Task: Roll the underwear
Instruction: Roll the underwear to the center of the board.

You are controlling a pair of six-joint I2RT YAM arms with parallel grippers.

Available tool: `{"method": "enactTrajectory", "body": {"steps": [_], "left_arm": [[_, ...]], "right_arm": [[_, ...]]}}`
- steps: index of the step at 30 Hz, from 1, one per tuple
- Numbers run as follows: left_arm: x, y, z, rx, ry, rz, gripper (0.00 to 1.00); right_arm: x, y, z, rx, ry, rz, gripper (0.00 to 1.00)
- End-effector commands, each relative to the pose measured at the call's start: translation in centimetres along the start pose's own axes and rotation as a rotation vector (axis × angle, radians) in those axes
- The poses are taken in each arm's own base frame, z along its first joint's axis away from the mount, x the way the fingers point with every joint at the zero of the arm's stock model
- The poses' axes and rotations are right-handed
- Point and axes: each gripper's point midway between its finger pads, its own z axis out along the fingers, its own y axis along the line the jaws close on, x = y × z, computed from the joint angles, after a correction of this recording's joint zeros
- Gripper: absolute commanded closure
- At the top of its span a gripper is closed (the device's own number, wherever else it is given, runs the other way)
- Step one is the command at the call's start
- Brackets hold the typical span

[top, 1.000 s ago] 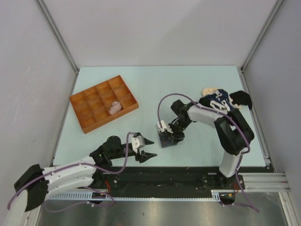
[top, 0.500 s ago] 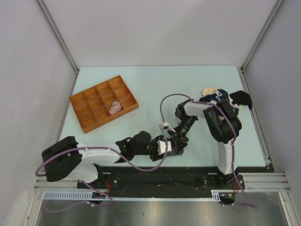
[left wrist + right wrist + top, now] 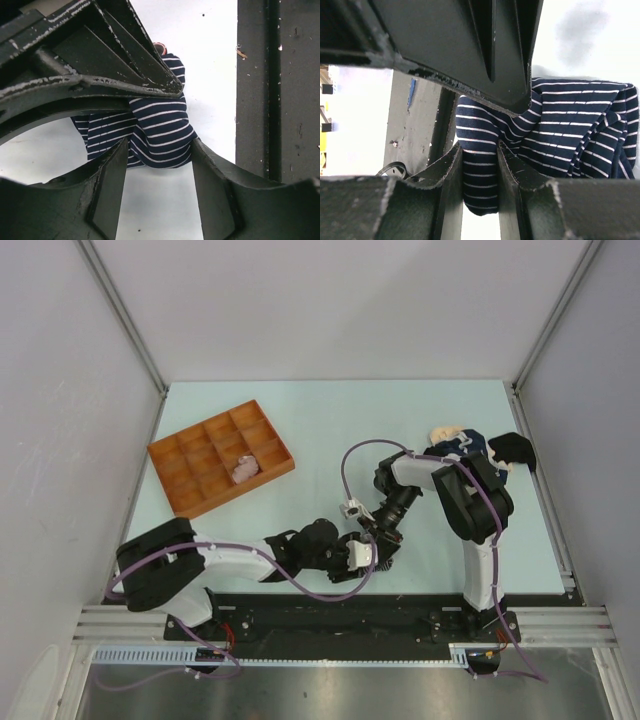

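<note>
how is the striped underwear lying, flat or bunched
Bunched: the striped underwear is creased and folded over, pinched in the right pincer.

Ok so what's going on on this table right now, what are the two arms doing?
Both arms meet near the front edge of the table over a navy striped underwear. The right gripper pinches a fold of it; the left gripper has its fingers either side of the cloth, but a firm grip isn't clear. One pink piece sits in the orange tray, and more garments lie at the far right.
</note>
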Motion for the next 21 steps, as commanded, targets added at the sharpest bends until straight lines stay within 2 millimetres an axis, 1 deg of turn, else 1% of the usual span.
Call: {"method": "enactTrajectory", "body": {"steps": [1,3,6,7,9,10,11,12,16,17,18,19,20,21], "left_arm": [[-2.1,0.2,0.6,0.005,-0.052,-0.019,0.42],[-2.3,0.4,0.3,-0.015,-0.059,-0.031,0.40],[-2.9,1.3,-0.8,-0.071,-0.073,-0.054,0.35],[-3.4,1.5,-1.3,-0.081,-0.083,-0.057,0.34],[-3.8,1.7,-1.8,-0.082,-0.091,-0.087,0.29],[-4.4,1.8,-2.2,-0.082,-0.109,-0.091,0.27],[-4.7,2.0,-2.3,-0.083,-0.114,-0.104,0.22],[-4.9,1.8,-2.4,-0.072,-0.119,-0.118,0.20],[-5.2,1.6,-1.8,-0.039,-0.101,-0.141,0.20],[-4.4,1.3,-1.1,-0.021,-0.074,-0.154,0.20],[-4.5,1.1,-0.8,-0.005,-0.064,-0.160,0.21],[-4.2,1.1,-0.4,0.002,-0.051,-0.169,0.24],[-3.4,0.8,0.3,0.014,-0.022,-0.181,0.25],[-3.4,0.5,0.7,0.026,-0.015,-0.179,0.27]], "right_arm": [[0.1,-0.1,-0.1,0.004,-0.013,0.031,0.71],[0.1,-0.1,0.0,0.005,-0.011,0.033,0.71],[0.2,-0.1,0.0,0.002,-0.011,0.037,0.72],[0.2,-0.1,0.0,0.004,-0.009,0.035,0.71],[0.2,-0.2,0.0,0.005,-0.010,0.034,0.72],[0.2,-0.2,0.0,0.008,-0.011,0.032,0.72],[0.2,-0.2,0.0,0.008,-0.009,0.033,0.72],[0.2,-0.2,0.0,0.009,-0.009,0.033,0.72],[0.1,-0.2,-0.1,0.010,-0.009,0.031,0.72],[0.1,-0.2,-0.1,0.012,-0.010,0.030,0.72],[0.1,-0.2,-0.1,0.011,-0.010,0.033,0.71],[0.1,-0.2,-0.1,0.011,-0.010,0.033,0.72],[0.1,-0.2,-0.1,0.012,-0.010,0.032,0.72],[0.1,-0.1,-0.1,0.010,-0.009,0.034,0.72]]}}
